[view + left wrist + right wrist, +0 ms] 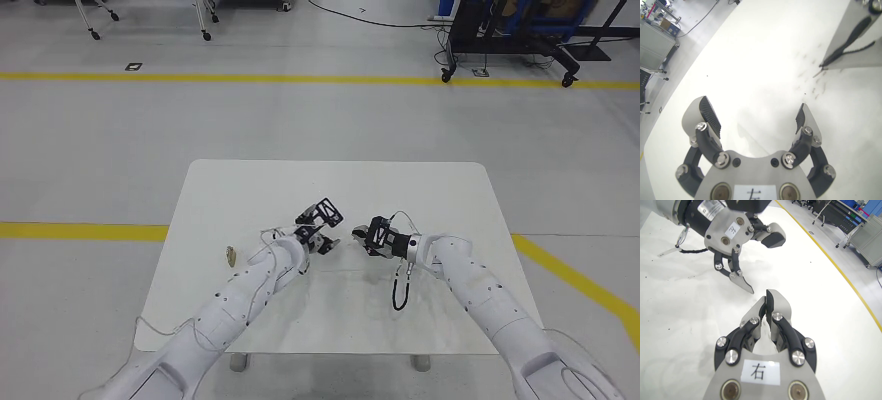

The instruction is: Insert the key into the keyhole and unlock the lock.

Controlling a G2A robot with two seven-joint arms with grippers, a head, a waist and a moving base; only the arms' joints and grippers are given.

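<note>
**Both tools at mid-bench, left spread, right closed; tan object off to the left**

1. Bench (440, 190): white top, rounded corners. The wrist views show scattered dark specks (805, 93) on its surface.

2. Left tool (753, 103): fingers spread wide, with both ribbed pads (710, 117) exposed. Bare bench surface shows in the gap and nothing is gripped. In the top view it sits over the middle of the bench, with its opening turned toward the other arm.

3. Right tool (766, 294): closed, with the two pads meeting only toward their tips. Nothing can be seen protruding from the tip. Whether something thin is pinched between the pads cannot be told.

4. Relation of the tools: they face each other tip to tip. In the right wrist view, one finger of the left tool points down close to the right tool's closed tip. The two are near each other, with a visible gap and no contact.

5. Task item: a small tan object (230, 254) lies flat on the bench, on the outer, left side of the left forearm. It is well apart from both tools. It is too small to identify as key or lock, and no keyhole can be made out.

6. Other: a black cable (400, 290) loops down from the right forearm over the bench.
</note>
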